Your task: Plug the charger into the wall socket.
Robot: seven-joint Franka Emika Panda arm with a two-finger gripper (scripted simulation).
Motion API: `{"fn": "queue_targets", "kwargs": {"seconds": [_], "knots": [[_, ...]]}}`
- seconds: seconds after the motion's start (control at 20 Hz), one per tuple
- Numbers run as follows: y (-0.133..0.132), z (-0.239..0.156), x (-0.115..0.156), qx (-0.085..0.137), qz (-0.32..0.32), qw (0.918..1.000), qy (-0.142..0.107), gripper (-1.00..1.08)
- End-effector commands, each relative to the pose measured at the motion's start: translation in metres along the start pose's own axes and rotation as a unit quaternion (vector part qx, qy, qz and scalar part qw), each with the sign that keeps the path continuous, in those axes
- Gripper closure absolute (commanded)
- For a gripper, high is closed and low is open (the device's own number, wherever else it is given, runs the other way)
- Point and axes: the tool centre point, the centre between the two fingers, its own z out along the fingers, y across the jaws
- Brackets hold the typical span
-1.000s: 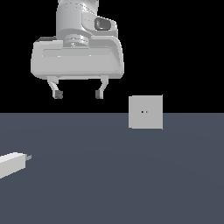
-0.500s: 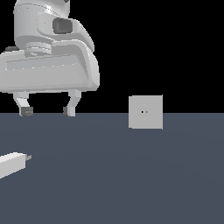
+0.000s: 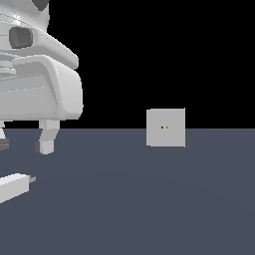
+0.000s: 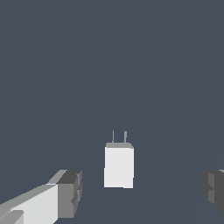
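Exterior view: gripper (image 3: 22, 145) at far left, above charger (image 3: 15, 186), jaws spread wide, nothing held. Charger flat on floor, prongs toward exterior view's right; wall socket (image 3: 166, 128) upright, well apart to right. Wrist view: charger (image 4: 118, 166) between fingers (image 4: 69, 193), not touched. Step: approach for grasp. Next: descend, centre, close on body.

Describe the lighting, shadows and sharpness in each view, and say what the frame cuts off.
Exterior view: flat, even render lighting, black backdrop, no cast shadows; edges slightly soft; the gripper and charger are cropped at that view's left, while the wall socket is whole. Wrist view: uniform dark floor, no glare or shadow under the charger; the fingertips are cropped at the frame's edges.
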Motion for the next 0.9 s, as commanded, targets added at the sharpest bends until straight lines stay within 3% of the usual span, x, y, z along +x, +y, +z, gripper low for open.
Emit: {"fn": "queue_targets", "kwargs": {"seconds": [0.0, 0.85], "knots": [[-0.005, 0.004, -0.004, -0.001, 0.008, 1.0, 0.001, -0.92], [-0.012, 0.024, -0.01, -0.001, 0.017, 0.9998, 0.002, -0.92]]}}
